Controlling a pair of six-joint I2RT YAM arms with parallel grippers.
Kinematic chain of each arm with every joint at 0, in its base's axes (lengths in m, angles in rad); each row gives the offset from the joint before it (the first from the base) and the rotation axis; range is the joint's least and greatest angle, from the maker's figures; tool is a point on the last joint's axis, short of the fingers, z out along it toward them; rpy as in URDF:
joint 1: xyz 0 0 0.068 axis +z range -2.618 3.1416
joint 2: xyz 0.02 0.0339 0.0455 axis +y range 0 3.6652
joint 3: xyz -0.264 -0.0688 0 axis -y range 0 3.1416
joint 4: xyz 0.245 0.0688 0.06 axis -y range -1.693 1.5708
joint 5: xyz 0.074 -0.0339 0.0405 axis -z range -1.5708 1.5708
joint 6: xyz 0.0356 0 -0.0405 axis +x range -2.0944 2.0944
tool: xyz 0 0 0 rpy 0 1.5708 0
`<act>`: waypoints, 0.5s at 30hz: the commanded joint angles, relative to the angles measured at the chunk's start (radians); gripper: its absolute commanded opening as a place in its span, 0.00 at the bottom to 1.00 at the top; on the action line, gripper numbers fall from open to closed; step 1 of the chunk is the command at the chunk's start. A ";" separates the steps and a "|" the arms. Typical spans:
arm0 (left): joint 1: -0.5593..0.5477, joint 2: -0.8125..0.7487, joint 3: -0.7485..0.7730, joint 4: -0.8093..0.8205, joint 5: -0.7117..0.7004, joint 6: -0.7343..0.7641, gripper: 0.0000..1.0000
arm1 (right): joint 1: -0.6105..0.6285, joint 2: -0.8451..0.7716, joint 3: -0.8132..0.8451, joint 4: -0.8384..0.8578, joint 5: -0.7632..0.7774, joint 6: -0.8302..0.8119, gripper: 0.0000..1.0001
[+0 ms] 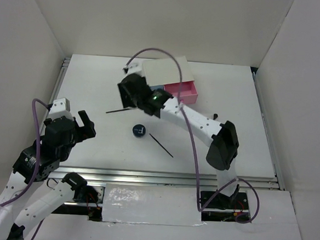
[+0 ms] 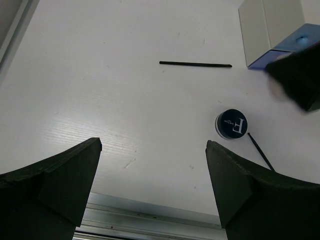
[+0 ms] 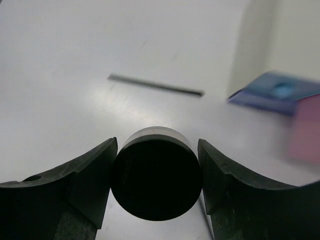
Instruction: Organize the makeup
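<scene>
My right gripper (image 1: 127,96) (image 3: 156,180) is shut on a plain round black compact (image 3: 156,179) and holds it above the table, just left of the white box (image 1: 166,71). A second round black compact with a white mark (image 1: 139,131) (image 2: 231,124) lies on the table. One thin black stick (image 1: 119,111) (image 2: 195,63) (image 3: 155,86) lies near the right gripper. Another thin black stick (image 1: 161,145) (image 2: 260,152) lies right of the marked compact. My left gripper (image 1: 85,127) (image 2: 152,150) is open and empty at the table's left front.
The white box has a pink drawer (image 1: 183,91) (image 3: 305,130) pulled open and a blue drawer (image 1: 157,89) (image 2: 287,50) (image 3: 277,92) that is shut. White walls enclose the table. A metal rail (image 2: 150,210) runs along the front edge.
</scene>
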 commanded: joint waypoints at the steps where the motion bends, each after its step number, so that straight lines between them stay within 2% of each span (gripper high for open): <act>1: 0.005 -0.018 0.001 0.039 -0.003 0.021 0.99 | -0.178 -0.022 0.109 -0.078 0.076 -0.068 0.45; 4: 0.005 -0.023 0.001 0.039 -0.005 0.021 0.99 | -0.265 0.029 0.208 -0.133 0.073 -0.091 0.45; 8: 0.005 -0.026 0.001 0.039 -0.003 0.021 0.99 | -0.378 0.075 0.262 -0.171 0.069 -0.096 0.47; 10: 0.003 -0.027 0.001 0.040 -0.002 0.023 0.99 | -0.407 0.098 0.261 -0.187 0.063 -0.084 0.47; 15: 0.005 -0.026 -0.001 0.043 0.004 0.028 0.99 | -0.447 0.069 0.132 -0.133 0.027 -0.071 0.48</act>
